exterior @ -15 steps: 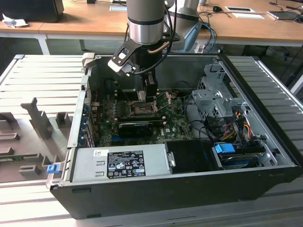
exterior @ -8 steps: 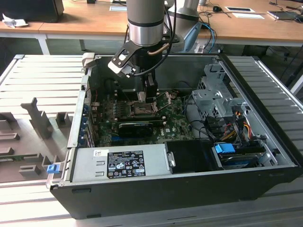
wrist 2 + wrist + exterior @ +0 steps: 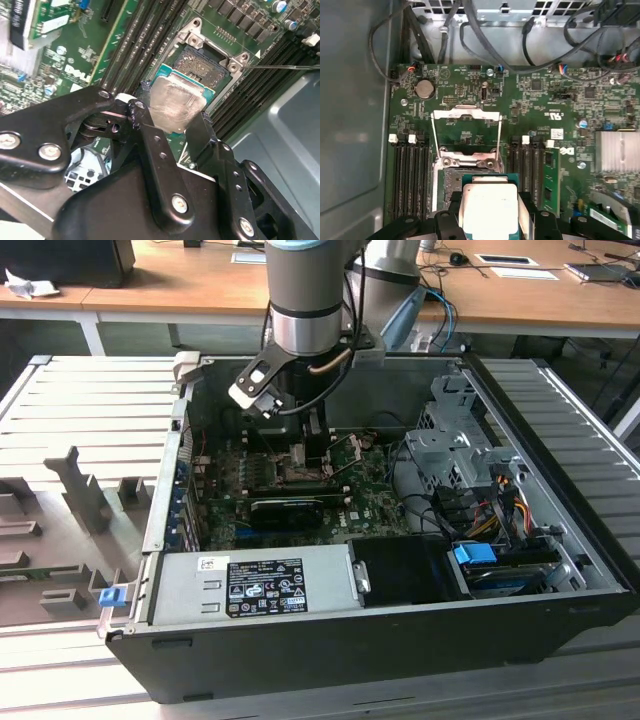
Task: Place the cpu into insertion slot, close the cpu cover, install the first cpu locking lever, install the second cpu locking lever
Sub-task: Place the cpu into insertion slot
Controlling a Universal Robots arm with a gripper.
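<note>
My gripper [image 3: 172, 116] is shut on the cpu [image 3: 176, 104], a flat square chip with a grey metal top and green edge, pinched by two sides between the black fingers [image 3: 146, 125]. The chip hangs just above the insertion slot [image 3: 209, 62], overlapping one side of it and not seated. In the first wrist view the cpu [image 3: 490, 207] covers part of the insertion slot [image 3: 449, 179], and the cpu cover [image 3: 465, 116] stands swung up and open behind it, with thin wire levers [image 3: 499, 135] raised. The exterior view has the gripper [image 3: 300, 455] low over the green board.
Black memory slots [image 3: 407, 175] flank the socket on both sides. A black expansion card [image 3: 285, 510] lies close to the arm, a grey power supply [image 3: 250, 585] sits at the case front, and a drive cage [image 3: 455, 450] with cables [image 3: 500, 510] fills the exterior view's right.
</note>
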